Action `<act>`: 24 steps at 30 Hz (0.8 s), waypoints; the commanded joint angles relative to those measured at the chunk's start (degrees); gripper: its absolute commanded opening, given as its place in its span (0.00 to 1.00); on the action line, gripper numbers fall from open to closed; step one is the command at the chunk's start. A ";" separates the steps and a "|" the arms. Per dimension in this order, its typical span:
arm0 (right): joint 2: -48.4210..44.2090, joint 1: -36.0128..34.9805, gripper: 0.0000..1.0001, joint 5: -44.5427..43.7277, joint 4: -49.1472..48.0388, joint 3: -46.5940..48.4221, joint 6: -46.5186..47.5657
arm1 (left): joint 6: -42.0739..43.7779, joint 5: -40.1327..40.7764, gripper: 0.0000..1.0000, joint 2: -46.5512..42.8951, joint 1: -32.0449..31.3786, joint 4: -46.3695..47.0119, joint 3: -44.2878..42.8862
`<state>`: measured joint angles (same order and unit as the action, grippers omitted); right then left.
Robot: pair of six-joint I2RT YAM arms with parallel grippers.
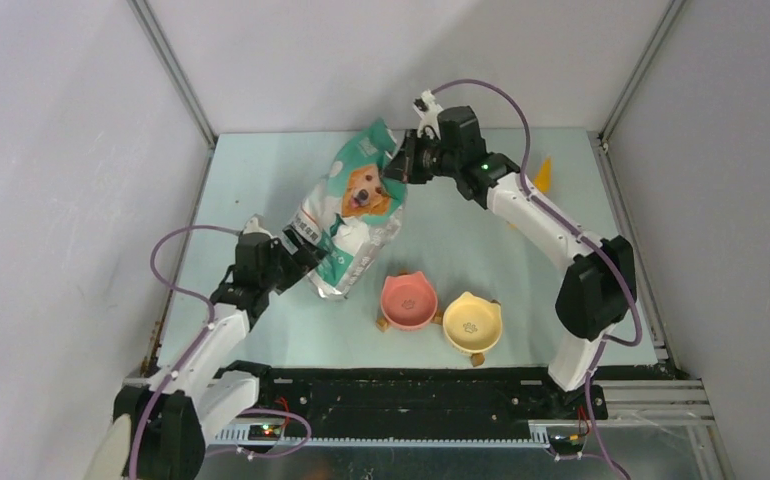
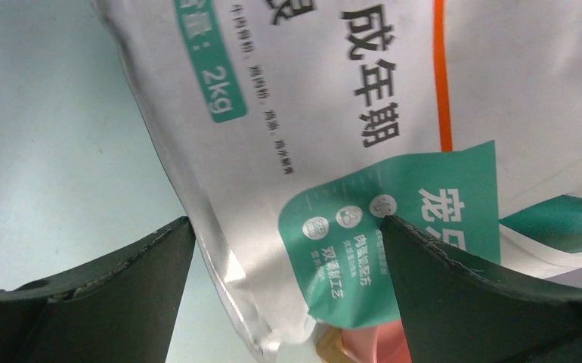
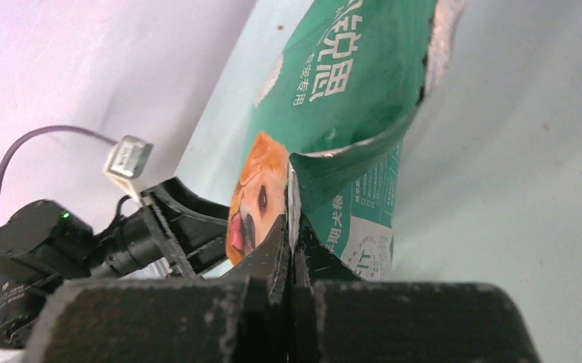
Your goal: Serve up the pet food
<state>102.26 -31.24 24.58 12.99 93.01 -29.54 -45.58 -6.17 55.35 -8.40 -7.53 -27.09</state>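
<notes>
The green-white foil bag (image 1: 354, 212) with a golden dog is held up tilted, its top toward the back. No kibble shows; the pet food is hidden inside the bag. My right gripper (image 1: 399, 163) is shut on the bag's top edge; in the right wrist view its jaws (image 3: 292, 227) pinch the foil beside the dog's face on the bag (image 3: 348, 76). My left gripper (image 1: 306, 255) is open at the bag's lower left corner. In the left wrist view its gripper (image 2: 286, 221) is spread wide with the bag (image 2: 311, 113) between the fingers.
A pink cat-eared bowl (image 1: 408, 300) and a yellow one (image 1: 472, 322) stand side by side near the front, right of the bag's bottom. The pink bowl's rim (image 2: 382, 344) shows under the bag. An orange scoop (image 1: 542, 173) lies at the back right. Walls close in the table.
</notes>
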 commanded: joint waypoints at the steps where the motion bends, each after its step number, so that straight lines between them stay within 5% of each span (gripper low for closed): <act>1: -9.68 -6.88 0.00 2.83 -3.78 11.48 6.61 | -0.25 -1.27 0.99 -5.56 -2.31 -2.74 -0.02; 12: -15.69 -19.07 0.00 1.03 0.56 7.82 13.20 | 1.31 8.03 0.99 -24.55 -2.41 -20.77 -6.40; 24: -10.26 -25.04 0.00 8.74 -10.91 3.50 -0.30 | 2.96 9.44 0.99 -31.63 -2.41 -27.55 -16.11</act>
<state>93.34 -53.43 25.28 15.38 95.18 -22.63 -44.82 2.68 23.05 -10.55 -33.39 -40.21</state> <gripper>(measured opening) 0.017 0.994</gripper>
